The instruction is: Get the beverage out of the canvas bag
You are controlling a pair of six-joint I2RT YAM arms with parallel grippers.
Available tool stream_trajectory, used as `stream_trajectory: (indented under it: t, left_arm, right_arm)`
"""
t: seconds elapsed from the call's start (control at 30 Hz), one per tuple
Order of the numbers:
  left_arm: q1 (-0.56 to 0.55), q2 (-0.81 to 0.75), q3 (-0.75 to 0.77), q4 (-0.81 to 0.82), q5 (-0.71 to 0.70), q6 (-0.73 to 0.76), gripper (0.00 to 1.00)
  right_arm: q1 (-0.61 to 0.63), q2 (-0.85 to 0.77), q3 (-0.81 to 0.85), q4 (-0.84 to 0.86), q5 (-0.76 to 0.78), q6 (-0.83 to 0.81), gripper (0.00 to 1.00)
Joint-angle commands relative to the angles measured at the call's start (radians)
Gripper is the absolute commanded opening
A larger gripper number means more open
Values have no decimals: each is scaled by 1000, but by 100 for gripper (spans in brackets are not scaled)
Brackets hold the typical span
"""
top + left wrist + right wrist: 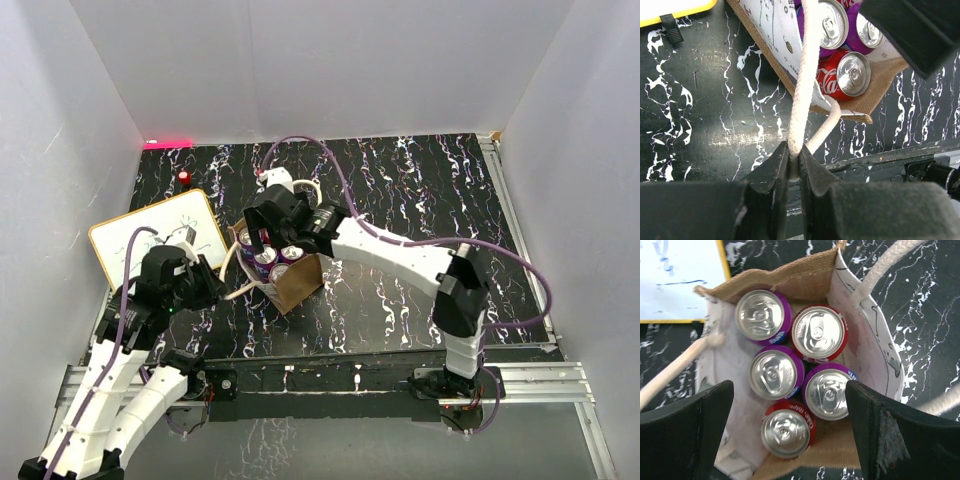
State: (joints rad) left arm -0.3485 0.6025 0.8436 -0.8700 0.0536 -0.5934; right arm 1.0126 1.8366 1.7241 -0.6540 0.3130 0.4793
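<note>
Nearest me, the metal rail (330,372) marks the table (420,200) edge, and the bag sits not far beyond it. My left gripper (794,162) is well above the dark marbled top, fingers pinched together on the bag's white rope handle (805,80), which runs taut from the jaws to the bag's rim.

The bag (300,282) stands on the table between my two arms with its mouth open, and the drinks are inside it. There are five cans (817,332), three purple and two red, packed top-up and touching one another. I see almost no slack between them but some room along the bag walls.

My right gripper (790,415) hangs right over that mouth, fingers spread wide on either side of the cluster and gripping nothing. Whether the tips are below the rim I cannot tell. The second handle (880,267) loops out on the bag's far side, close by my right finger.

On the left it is tight. The whiteboard (160,235) lies flat with a corner just beside the bag, and I can't say if they touch. To the right there is a broad bare stretch of table out to the side rail.

Farther back, a small red thing (184,177) and a small white thing (277,180) sit near the far edge, in front of the white walls.
</note>
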Motion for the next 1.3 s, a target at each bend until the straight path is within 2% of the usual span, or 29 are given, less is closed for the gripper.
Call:
stream_trajectory:
  t: [0.0,0.03,0.27,0.53,1.27]
  left_arm:
    - [6,28,31,-10,15,58,3]
    - [6,33,32,-4,21,64,3]
    - [6,48,48,14,-14,99,3]
    - [6,97,34,11,13,109,3]
    - [55,66,25,13,-1,96,3]
  right_arm:
    - [-15,89,128,-95,111,23,92]
    - [-25,111,143,-108,114,29,89]
    - [-88,241,216,-117,41,-7,80]
    - [-92,295,279,-118,-11,-24,80]
    - [-99,492,387,-239,-91,-18,81]
